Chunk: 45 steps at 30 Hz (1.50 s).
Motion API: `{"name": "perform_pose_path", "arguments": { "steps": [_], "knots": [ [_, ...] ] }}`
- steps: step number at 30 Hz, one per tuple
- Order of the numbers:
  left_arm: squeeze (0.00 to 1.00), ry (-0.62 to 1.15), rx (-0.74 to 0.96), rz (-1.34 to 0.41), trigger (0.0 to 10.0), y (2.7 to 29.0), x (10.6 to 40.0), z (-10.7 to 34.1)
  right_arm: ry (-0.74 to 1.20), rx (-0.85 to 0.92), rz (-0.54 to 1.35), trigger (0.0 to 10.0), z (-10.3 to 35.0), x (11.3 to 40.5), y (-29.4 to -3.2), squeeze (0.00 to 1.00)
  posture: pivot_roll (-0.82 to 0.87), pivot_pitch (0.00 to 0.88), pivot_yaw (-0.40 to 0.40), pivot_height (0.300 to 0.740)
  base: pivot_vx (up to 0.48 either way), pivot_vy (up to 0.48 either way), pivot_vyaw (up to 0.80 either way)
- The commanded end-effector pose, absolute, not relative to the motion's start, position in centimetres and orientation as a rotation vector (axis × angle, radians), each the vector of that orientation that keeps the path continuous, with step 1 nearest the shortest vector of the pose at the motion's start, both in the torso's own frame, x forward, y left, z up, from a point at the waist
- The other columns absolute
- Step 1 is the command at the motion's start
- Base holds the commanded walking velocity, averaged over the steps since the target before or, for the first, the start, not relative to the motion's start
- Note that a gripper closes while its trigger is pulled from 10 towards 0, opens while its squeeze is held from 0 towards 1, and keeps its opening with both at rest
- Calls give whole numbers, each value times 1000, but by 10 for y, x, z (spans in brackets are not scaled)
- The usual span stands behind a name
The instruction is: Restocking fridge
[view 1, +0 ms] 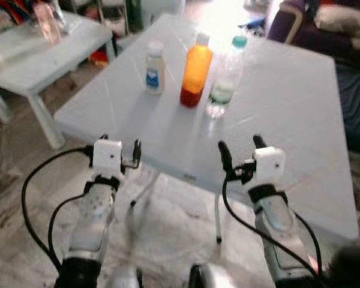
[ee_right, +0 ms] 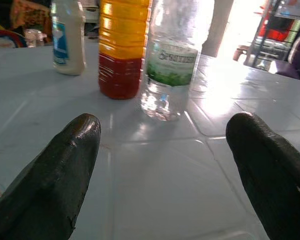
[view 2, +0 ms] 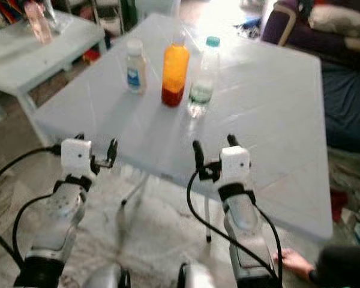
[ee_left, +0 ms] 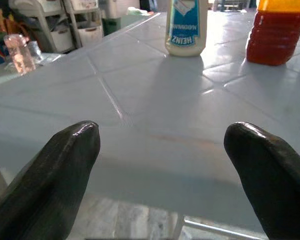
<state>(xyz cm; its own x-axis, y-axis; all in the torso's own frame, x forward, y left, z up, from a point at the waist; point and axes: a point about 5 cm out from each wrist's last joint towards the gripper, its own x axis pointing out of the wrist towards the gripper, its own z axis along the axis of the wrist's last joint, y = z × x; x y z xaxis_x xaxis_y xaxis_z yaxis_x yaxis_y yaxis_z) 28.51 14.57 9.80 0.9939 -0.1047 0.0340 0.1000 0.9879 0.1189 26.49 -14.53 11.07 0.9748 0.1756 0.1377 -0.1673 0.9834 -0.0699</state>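
Three bottles stand in a row on the white folding table [view 1: 288,96]: a small white Heinz bottle [view 1: 154,67] with a blue label, an orange juice bottle [view 1: 195,70] with a red lower part, and a clear water bottle [view 1: 225,78] with a green cap. My left gripper [view 1: 119,151] hovers open at the table's near edge, short of the white bottle [ee_left: 186,26]. Over the near part of the tabletop, my right gripper [view 1: 240,150] is open and points at the water bottle [ee_right: 171,60] and the juice bottle [ee_right: 123,47].
A second white table [view 1: 42,45] with a pink bottle [view 1: 46,23] stands at the far left. A dark sofa [view 1: 324,30] lies at the far right. A person's hand [view 2: 295,262] rests on the floor at the lower right. Folding table legs [view 1: 217,216] stand below.
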Motion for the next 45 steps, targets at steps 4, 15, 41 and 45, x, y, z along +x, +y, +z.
{"name": "perform_pose_path", "arguments": {
  "steps": [4,15,41,45],
  "knots": [
    [0,-64,133,-109,10000,142,278,100,-150,-78,138,10000,113,266,-155,0,69,108,-43,740,0,0,0],
    [0,-72,116,-107,10000,147,269,102,-186,-123,150,10000,120,266,-155,0,77,119,-46,740,70,0,0],
    [0,-86,61,-158,10000,137,270,108,-167,-112,133,10000,115,263,-154,0,65,112,-52,740,313,0,0],
    [0,-77,68,-157,10000,136,269,106,-170,-115,127,10000,115,264,-154,0,67,113,-52,740,291,0,0]
  ]
}}
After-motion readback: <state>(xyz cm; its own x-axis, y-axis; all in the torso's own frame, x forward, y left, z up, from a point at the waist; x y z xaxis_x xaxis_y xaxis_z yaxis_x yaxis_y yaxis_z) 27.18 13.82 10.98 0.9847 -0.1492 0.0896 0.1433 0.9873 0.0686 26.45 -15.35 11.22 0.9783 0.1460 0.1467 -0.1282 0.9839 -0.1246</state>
